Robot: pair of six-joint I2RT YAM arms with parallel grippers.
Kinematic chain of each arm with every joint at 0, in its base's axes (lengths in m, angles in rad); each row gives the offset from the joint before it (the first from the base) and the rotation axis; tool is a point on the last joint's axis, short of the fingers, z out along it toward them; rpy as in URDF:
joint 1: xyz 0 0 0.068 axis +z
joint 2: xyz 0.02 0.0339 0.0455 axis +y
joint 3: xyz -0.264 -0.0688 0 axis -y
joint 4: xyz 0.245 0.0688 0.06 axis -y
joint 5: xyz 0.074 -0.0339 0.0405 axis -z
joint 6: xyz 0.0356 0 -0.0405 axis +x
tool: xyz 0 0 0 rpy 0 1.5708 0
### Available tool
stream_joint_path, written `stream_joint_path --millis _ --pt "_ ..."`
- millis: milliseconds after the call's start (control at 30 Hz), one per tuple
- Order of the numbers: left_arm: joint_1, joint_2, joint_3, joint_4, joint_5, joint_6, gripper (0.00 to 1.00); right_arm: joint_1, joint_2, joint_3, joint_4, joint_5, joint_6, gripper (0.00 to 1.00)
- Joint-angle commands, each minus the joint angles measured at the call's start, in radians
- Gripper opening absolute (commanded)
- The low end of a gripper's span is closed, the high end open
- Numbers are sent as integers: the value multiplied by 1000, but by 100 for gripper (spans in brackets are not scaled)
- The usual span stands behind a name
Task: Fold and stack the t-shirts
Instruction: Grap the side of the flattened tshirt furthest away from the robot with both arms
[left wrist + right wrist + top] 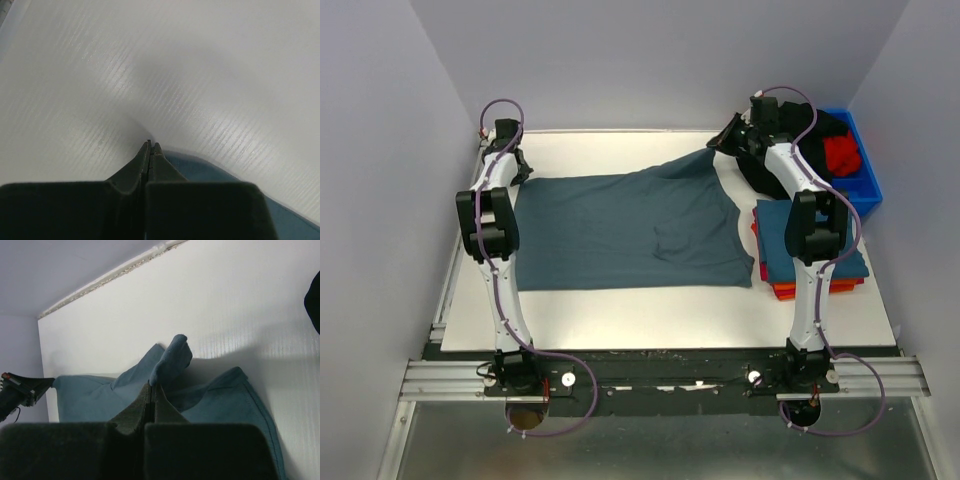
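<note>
A blue-grey t-shirt (620,230) lies spread on the white table (620,305). My left gripper (517,172) sits at the shirt's far left corner. In the left wrist view its jaws (150,146) are shut, with blue cloth (210,172) running out from under the right finger. My right gripper (719,143) is shut on the shirt's far right corner and holds it lifted off the table. In the right wrist view a fold of cloth (172,357) sticks up from between the closed fingertips (151,386).
A stack of folded shirts (810,250), blue on top and red-orange below, lies at the right. A blue bin (865,185) with red and black garments stands at the far right. The table's back edge (110,275) meets the wall.
</note>
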Motion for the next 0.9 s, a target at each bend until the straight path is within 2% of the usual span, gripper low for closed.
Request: stream_joint_path --millis 0,167,200,267,300,367,867 --pt "5 -89 -60 83 18 6 0 -8 -11 2 1 -16 -1 1" --pt "6 -108 -92 112 29 3 0 -8 -19 2 -1 -15 -5 1" --pt "5 -109 -85 102 26 1 7 -8 -21 3 -2 -13 -7 1" --pt "6 -106 -81 86 10 -8 36 -8 -21 6 -2 -15 -8 1" --pt "6 -106 -78 76 -4 -11 43 -8 -19 9 -2 -16 -7 1" --pt "5 -97 -63 48 -25 -14 49 -8 -13 11 -2 -21 -4 1" --pt "-9 41 89 -84 -1 -23 49 -9 -7 25 -2 -29 6 1"
